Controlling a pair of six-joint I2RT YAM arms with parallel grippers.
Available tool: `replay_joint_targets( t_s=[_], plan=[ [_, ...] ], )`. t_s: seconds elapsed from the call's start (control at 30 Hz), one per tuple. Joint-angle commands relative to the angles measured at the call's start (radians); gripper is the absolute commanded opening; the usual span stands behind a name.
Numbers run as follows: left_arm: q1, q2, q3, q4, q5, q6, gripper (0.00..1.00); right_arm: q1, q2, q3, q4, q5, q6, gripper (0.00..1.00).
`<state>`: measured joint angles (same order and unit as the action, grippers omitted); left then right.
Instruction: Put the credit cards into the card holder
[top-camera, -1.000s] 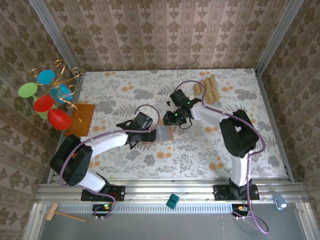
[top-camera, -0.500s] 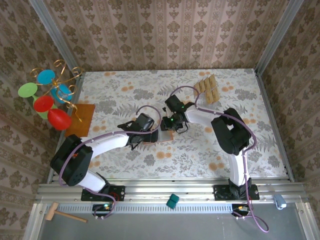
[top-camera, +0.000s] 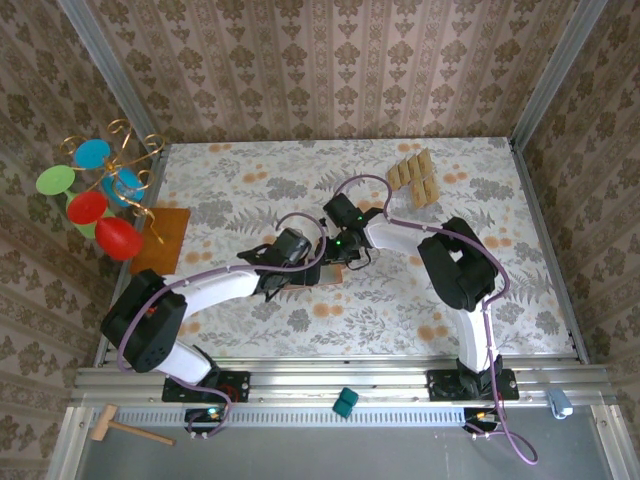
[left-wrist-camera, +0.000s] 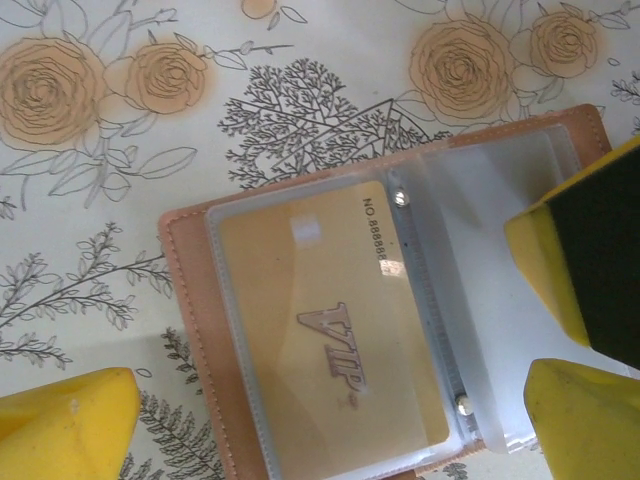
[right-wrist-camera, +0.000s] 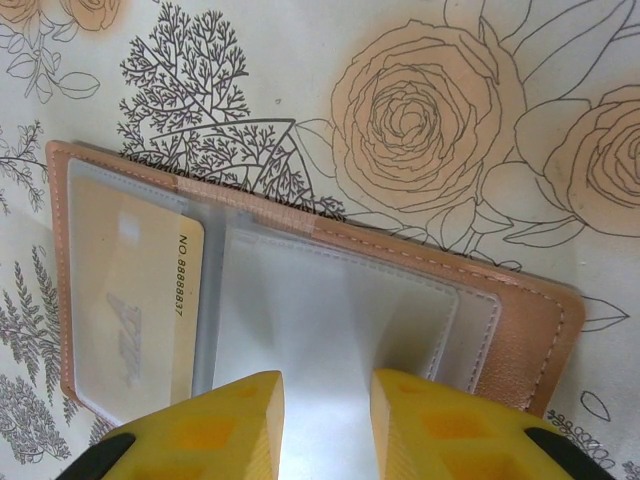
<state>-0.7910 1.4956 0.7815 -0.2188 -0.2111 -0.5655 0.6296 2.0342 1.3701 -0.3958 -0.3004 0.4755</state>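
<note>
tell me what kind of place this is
Likely a staged robot test cell, not a real room: patterned wall panels box in a small table with a floral cloth, a left arm and right arm are bolted to a metal rail, and cards lie out as props.

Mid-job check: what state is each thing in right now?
card holder, open flat on table
VIP card, seated in its clear pocket
loose credit cards, fanned on table
left gripper, open, straddling the holder
right gripper, narrowly parted over clear sleeve; grip unclear
</note>
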Motion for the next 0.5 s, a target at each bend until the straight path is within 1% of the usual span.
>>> replay_joint_targets(
  t_s=[0.0, 0.3, 0.47],
  plan=[
    [-0.020, 0.026, -0.023, 0.039, -0.023, -0.006, 1.00, 0.004, 0.026, 0.019, 0.001, -0.014, 0.015, 0.31],
    [-0.032, 0.073, -0.060, 0.090, -0.048, 0.004, 1.00, 0.003, 0.024, 0.015, 0.003, -0.014, 0.019, 0.31],
    [-0.033, 0.073, -0.080, 0.121, -0.051, 0.006, 1.00, 0.005, 0.027, 0.018, 0.007, -0.020, 0.023, 0.31]
  ],
)
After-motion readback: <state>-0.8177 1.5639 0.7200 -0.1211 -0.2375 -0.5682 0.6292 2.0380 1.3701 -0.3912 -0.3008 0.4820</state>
